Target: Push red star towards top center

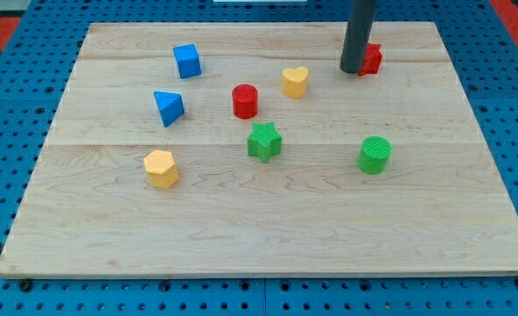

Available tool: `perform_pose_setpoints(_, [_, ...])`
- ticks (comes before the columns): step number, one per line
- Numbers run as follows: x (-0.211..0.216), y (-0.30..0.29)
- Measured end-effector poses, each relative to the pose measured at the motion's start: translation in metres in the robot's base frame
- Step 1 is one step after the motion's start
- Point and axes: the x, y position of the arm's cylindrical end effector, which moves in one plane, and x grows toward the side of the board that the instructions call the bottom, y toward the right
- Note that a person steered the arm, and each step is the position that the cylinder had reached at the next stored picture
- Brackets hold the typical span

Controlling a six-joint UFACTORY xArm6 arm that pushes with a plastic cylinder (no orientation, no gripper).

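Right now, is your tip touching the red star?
Cannot tell. In the camera view my tip overlaps the red star, hiding its left side; no gap or contact shows.

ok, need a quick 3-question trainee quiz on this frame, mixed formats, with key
1. True or false: my tip is just on the view's left of the red star, at the board's top right.
2. Which block lies nearest the view's bottom left? A) green cylinder B) yellow hexagon C) blue cube
3. Fill in: the green star sits just below the red ____.

Key: 1 true; 2 B; 3 cylinder.
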Motion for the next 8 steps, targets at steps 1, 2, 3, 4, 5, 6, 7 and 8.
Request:
perform_pose_setpoints(1, [-0.004,0.014])
perform_pose_setpoints(2, [-0.016,0.028])
perform_pose_setpoints(3, [-0.019,0.028])
perform_pose_setpoints(4, [-0.023,0.028])
perform_pose_setpoints(5, [-0.045,0.028])
perform_pose_setpoints(6, [-0.051,0.033])
perform_pose_setpoints(7, [-0.034,0.058])
perform_pose_setpoints(8, [0.005,0.054])
